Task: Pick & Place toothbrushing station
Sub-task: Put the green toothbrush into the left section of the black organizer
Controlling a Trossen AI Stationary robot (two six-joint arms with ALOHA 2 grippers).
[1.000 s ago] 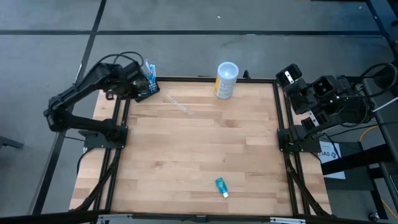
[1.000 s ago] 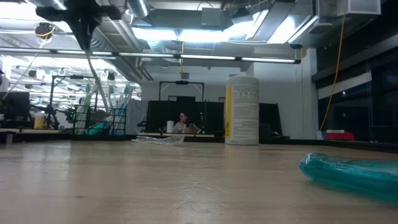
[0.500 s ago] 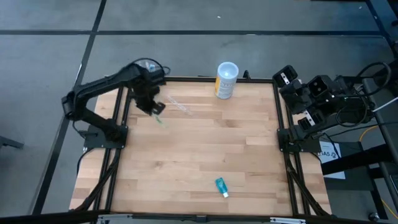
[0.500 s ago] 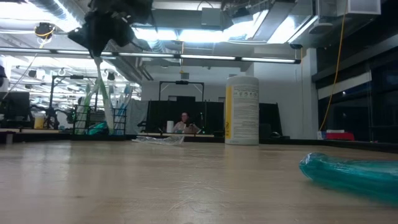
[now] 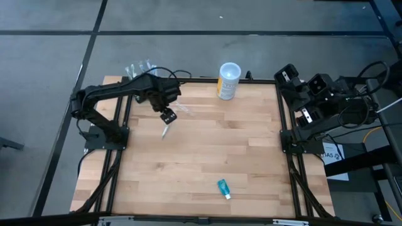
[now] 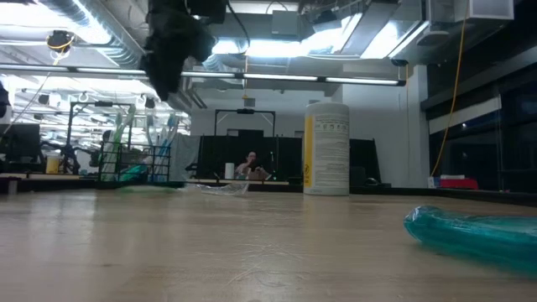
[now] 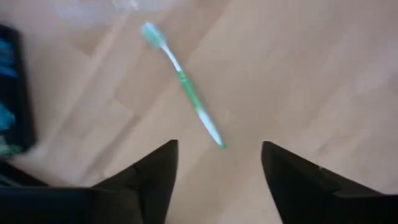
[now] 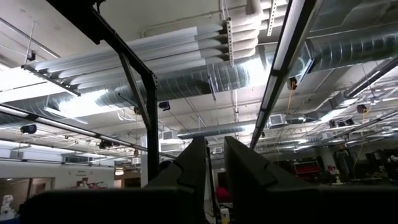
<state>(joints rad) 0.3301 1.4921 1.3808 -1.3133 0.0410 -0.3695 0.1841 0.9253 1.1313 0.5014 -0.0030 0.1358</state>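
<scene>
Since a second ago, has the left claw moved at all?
Yes. The left claw has swung from the table's far left corner toward the white-and-yellow cup, over the wood.

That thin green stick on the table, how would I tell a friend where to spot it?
Start at the wooden table and go to its far left corner, where the left gripper hangs open. Just below those fingers lies the toothbrush, flat on the wood. It is slim with a green-and-white handle, unlike the stubby teal tube at the near edge.
</scene>
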